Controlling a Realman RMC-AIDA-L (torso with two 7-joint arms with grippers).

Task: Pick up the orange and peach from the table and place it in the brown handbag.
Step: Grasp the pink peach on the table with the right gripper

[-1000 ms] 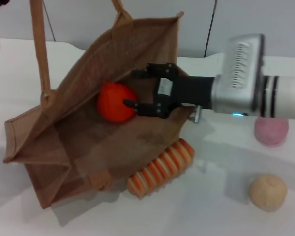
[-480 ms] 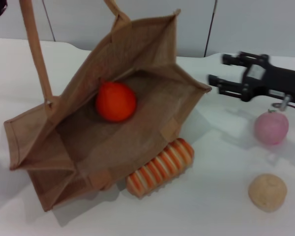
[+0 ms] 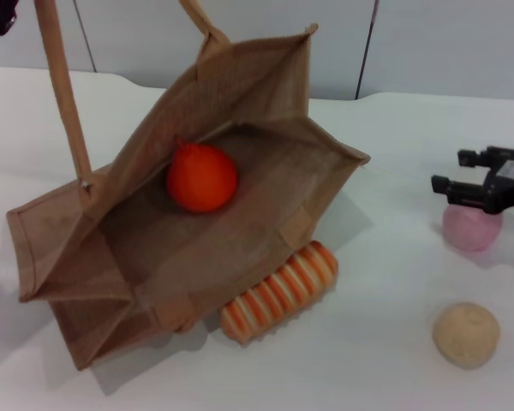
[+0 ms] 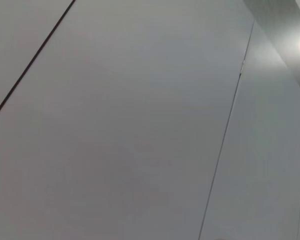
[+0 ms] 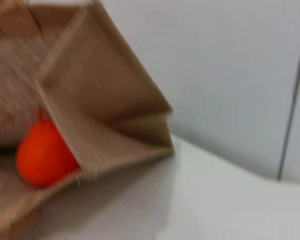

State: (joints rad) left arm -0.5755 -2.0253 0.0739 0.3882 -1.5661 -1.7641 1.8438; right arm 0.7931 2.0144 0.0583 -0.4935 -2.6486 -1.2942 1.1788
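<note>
A: Where is the right gripper [image 3: 450, 169], and how do its fingers stand?

B: It sits at the right edge of the head view, above the white table [image 3: 377, 342], just over the peach [image 3: 472, 228]. Its two black fingers are spread apart with nothing between them, pointing toward the bag. The gripper body overlaps the top of the peach in that view; whether they touch I cannot tell.

A: And the peach itself?

B: Pale pink, resting on the table at the far right, well apart from the brown handbag [image 3: 265, 103].

A: The orange?

B: The orange [image 3: 202, 177] lies inside the brown handbag, on its lower inner wall, knobbed top up. The bag lies tipped on its side with its mouth open toward the camera. The right wrist view shows the same thing: the orange [image 5: 42, 155] tucked behind the bag's rim [image 5: 115, 125].

A: Anything else on the table?

B: An orange-and-cream striped loaf [image 3: 279, 291] lies against the bag's front edge, touching it. A tan ball [image 3: 466, 335] sits near the front right, below the peach and apart from it.

A: The left arm?

B: Only a dark bit shows at the top left corner of the head view, by the bag's raised handle [image 3: 62, 90]. Its gripper is out of sight; its wrist camera shows just a plain grey wall [image 4: 140, 125].
</note>
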